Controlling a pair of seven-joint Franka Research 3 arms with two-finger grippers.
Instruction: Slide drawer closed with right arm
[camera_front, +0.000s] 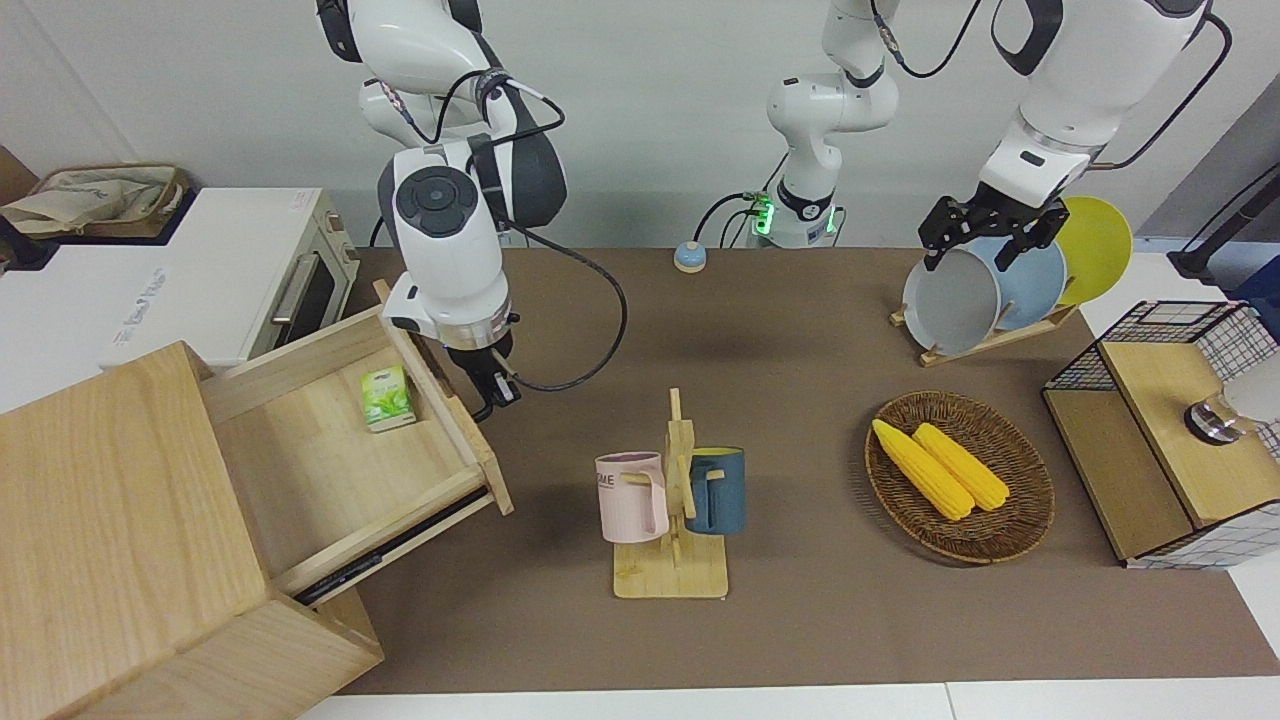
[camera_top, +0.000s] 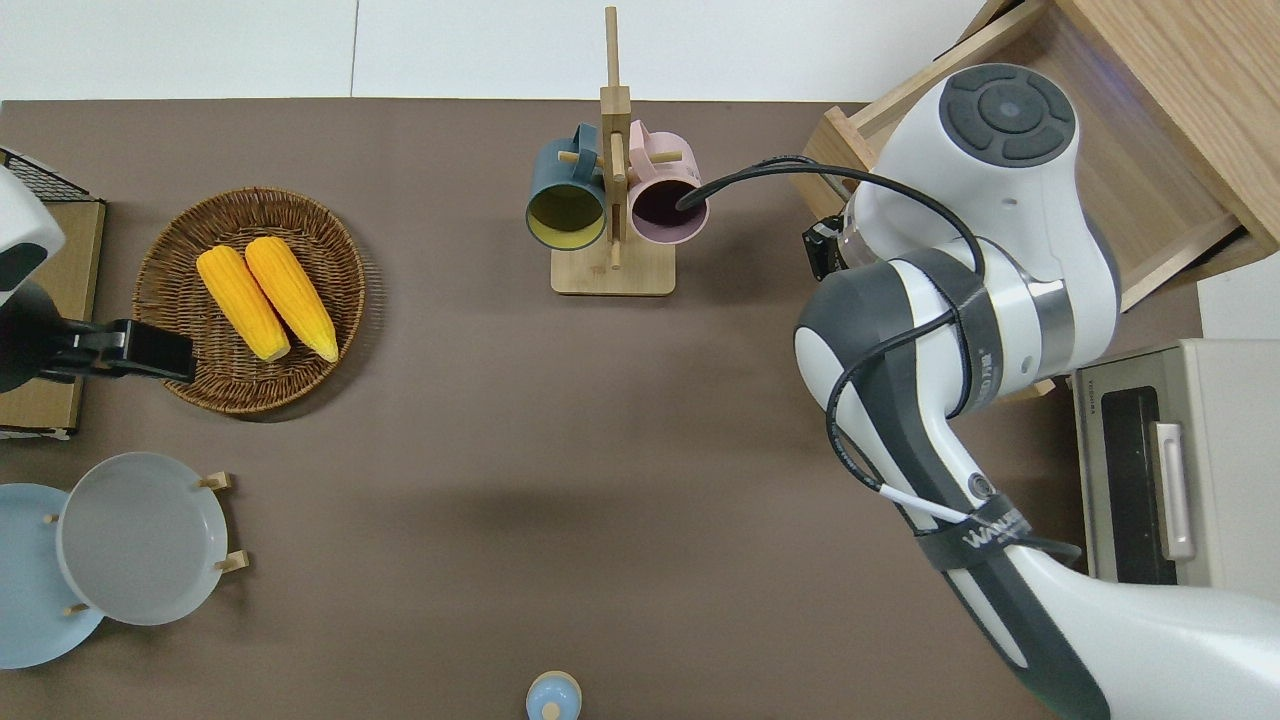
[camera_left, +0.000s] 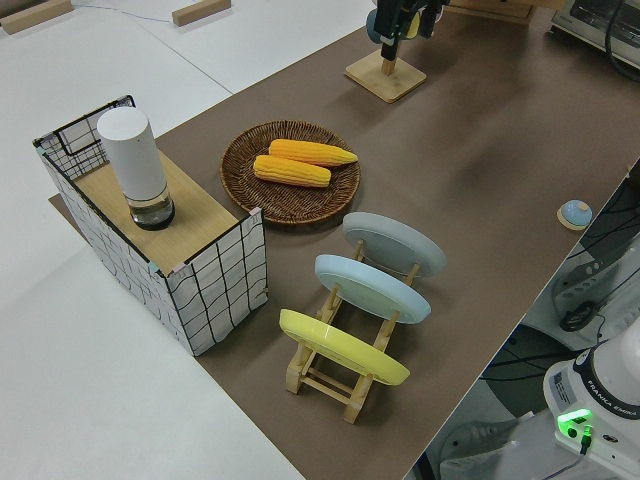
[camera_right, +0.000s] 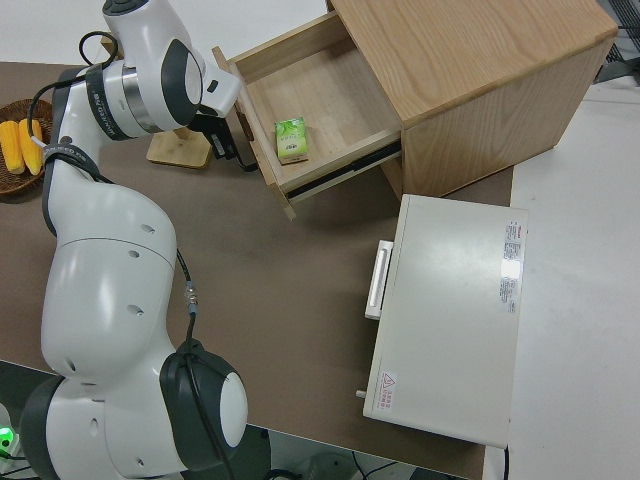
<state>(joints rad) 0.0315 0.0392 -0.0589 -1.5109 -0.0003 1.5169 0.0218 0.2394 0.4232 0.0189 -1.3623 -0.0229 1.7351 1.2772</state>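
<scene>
The right gripper (camera_front: 490, 388) presses against the front of the drawer (camera_front: 330, 450), at the handle; whether its fingers are apart or together cannot be told; the left arm is parked.

The drawer sits at the right arm's end of the table, part of the cabinet (camera_front: 110, 520), and is partly open, its floor exposed; a small green box (camera_front: 388, 397) lies inside, close to the front panel.

Risks from here, as a judgement: the contact appears to be near the middle of the wide front, but an off-centre push could rack the drawer on its runners and jam it; the cabinet stands free on the table, so a hard shove might shift the whole cabinet instead of closing the drawer; the fingers could slip off or catch in the thin loop handle; the light box may slide inside.

The drawer and cabinet are pale, smooth wood with square edges; the drawer is wide and shallow; dark metal runners show along its side; the table (camera_front: 800, 330) wears a matte brown cover.
</scene>
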